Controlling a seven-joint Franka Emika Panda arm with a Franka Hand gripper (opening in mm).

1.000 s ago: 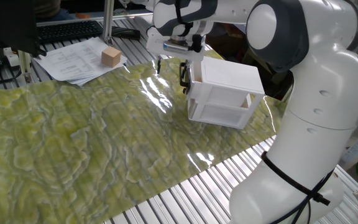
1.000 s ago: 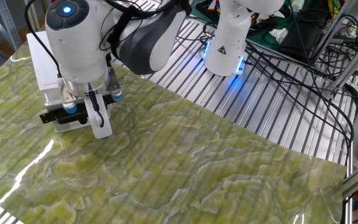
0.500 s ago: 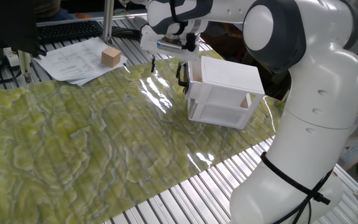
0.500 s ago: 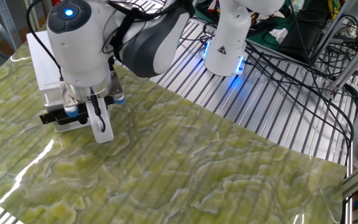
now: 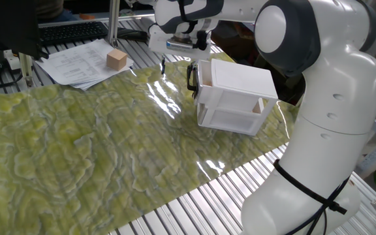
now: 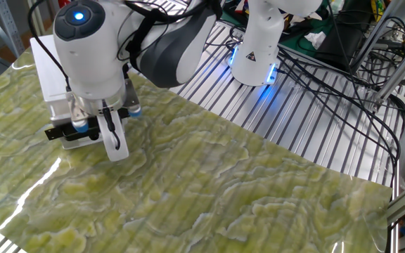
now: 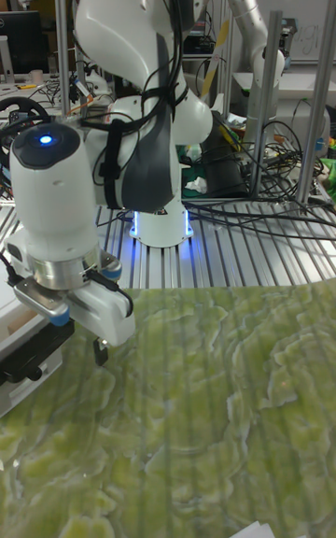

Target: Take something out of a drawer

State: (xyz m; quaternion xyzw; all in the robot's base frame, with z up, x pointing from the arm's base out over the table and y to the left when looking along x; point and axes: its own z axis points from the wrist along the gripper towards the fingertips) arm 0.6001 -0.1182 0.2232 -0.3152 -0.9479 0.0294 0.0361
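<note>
One black keyboard [image 5: 70, 31] lies far left on the ribbed metal table [image 5: 194, 209], with a loose spread of printed papers [image 5: 77, 62] just in front of it. On the papers rests a tan wooden block [image 5: 116, 59], square-edged and matte. A glossy yellow-green marbled sheet [image 5: 90, 143] covers most of the table and throws bright glare.

Further right, the gripper [image 5: 177, 64] hangs above the sheet, close to the front of the drawer [image 5: 202, 83]. Its slim fingers [image 5: 164, 66] stand apart with nothing between them. The drawer's black bar handle [image 5: 191, 77] sits close beside them; whether they touch it cannot be told. Right of that is the boxy white plastic cabinet [image 5: 240, 81], smooth and hard-edged. In its open lower compartment, at the right end, shows the small tan cube [image 5: 260, 106], partly hidden by the cabinet wall. The bulky white and grey arm [image 5: 331, 117] fills the right side and hides the table behind it.
</note>
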